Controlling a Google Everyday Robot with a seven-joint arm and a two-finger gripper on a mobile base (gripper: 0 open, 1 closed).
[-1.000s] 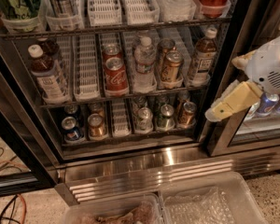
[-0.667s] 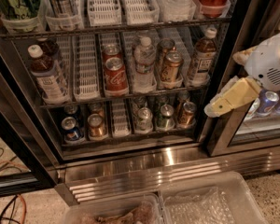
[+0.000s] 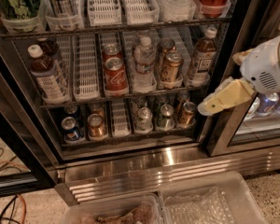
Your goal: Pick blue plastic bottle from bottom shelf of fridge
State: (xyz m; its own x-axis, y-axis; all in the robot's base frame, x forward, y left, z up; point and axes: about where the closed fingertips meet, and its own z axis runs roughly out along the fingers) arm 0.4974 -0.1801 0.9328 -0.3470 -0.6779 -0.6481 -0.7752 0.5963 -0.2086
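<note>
The fridge (image 3: pixel 224 78) stands open in front of me. Two small bottles of dark brown drink with white caps and pale labels stand on the shelf above the lowest one. One bottle (image 3: pixel 45 76) is at the far left and a second like it (image 3: pixel 202 55) is at the far right. The lowest shelf holds only short cans (image 3: pixel 97 125). My gripper (image 3: pixel 213 104) hangs at the right, in front of the black door frame, just right of and below the right-hand bottle. It touches nothing.
A clear water bottle (image 3: pixel 143 62) and cola cans (image 3: pixel 115 71) share the bottles' shelf, with white lattice lane trays (image 3: pixel 85 69) between. A steel grille base (image 3: pixel 144 171) lies below, with clear plastic bins (image 3: pixel 210 204) on the floor. Cables (image 3: pixel 9 204) lie at lower left.
My gripper has shifted slightly left, toward the open fridge. The bottles and cans have not moved.
</note>
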